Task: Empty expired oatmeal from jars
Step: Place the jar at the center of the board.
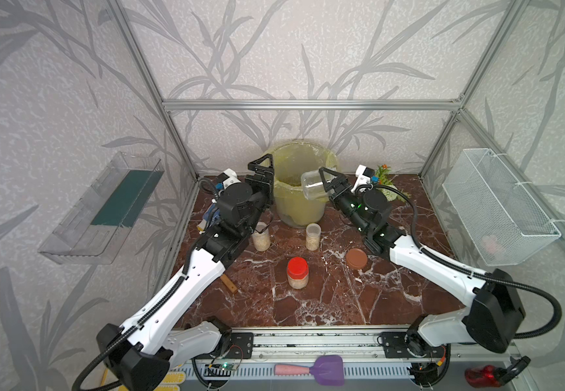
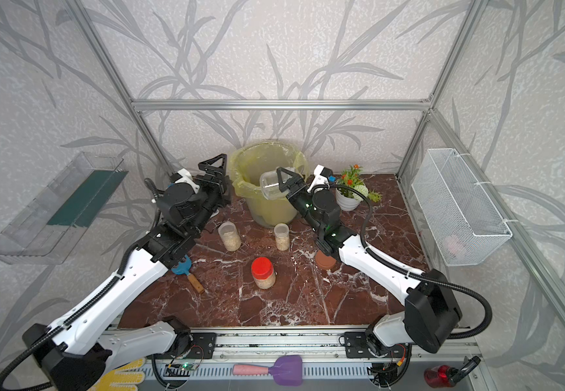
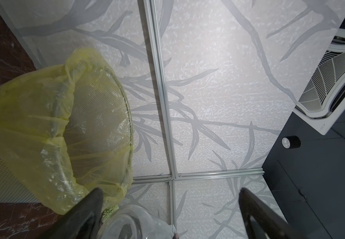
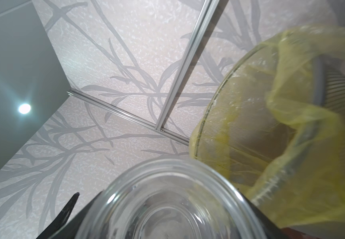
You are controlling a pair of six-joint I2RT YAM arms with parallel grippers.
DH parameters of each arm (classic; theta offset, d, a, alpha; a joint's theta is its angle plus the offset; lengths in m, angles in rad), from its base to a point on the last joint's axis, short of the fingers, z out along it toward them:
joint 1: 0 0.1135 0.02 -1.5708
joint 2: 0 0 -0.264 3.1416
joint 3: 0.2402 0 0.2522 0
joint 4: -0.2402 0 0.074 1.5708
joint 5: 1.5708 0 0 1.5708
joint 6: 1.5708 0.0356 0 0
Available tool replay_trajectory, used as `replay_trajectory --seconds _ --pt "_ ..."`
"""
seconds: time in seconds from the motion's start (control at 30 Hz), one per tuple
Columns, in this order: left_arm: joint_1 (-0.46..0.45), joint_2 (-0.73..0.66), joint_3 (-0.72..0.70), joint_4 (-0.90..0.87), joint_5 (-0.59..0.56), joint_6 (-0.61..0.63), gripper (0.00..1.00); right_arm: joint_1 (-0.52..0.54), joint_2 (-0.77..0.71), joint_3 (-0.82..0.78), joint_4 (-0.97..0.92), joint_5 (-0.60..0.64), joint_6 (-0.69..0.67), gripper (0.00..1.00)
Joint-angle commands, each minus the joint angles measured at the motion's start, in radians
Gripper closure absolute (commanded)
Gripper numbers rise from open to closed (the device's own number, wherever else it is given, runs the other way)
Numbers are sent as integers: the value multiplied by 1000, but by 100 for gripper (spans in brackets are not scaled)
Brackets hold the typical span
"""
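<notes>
A: Four jars I count in both top views; can you go through them from the left of the frame?

B: Yes; left of centre the left gripper (image 1: 260, 172) hangs beside the bin (image 1: 294, 210), its jaws spread wide with nothing between them; below it, partly behind the arm, the first slim jar (image 1: 261, 238) stands upright, with oatmeal (image 1: 261, 242) in its lower part.

A: And in the middle?

B: At lower centre stands the red-lidded jar (image 1: 297, 272), closed, with oatmeal showing under the lid; a little above and to the right is the second slim jar (image 1: 312, 237), also upright and partly full, just in front of the bin.

A: The fourth one?

B: The right gripper (image 1: 323, 181) clasps it; this wide jar (image 1: 311, 184) is tipped on its side over the bin's rim and looks empty; in the right wrist view its clear wall fills the lower part of the frame.

A: Any loose lid?

B: A brown lid (image 1: 356, 258) lies flat on the marble table (image 1: 308, 304), right of centre, beside the right arm; a flower pot (image 2: 346, 203) stands further right, at the back.
</notes>
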Motion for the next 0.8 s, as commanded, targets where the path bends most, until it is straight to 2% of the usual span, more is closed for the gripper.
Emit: replay_trajectory --seconds 0.0,0.1,0.17,0.27,0.37,0.5,0.6,0.77 --pt "15 -54 -59 -119 2 55 1 -23 -181 -55 -119 33 -53 78" --pt "19 -112 -99 -189 -29 104 1 -48 -355 -131 -265 65 -99 78" --pt "19 -144 -115 -252 -53 151 1 -65 -461 -143 -433 83 -145 78" --pt "23 -177 -142 -333 -67 210 1 -97 -569 -155 -666 86 -173 78" --pt "25 -204 -186 -376 -78 244 1 -131 -641 -210 -794 111 -190 78" --pt "26 -227 -231 -394 -78 305 1 -173 -682 -274 -872 150 -227 78" --pt "27 -244 -260 -411 -81 359 1 -182 -678 -295 -904 224 -294 78" --pt "26 -271 -311 -435 -97 411 1 -192 -627 -317 -874 290 -409 77"
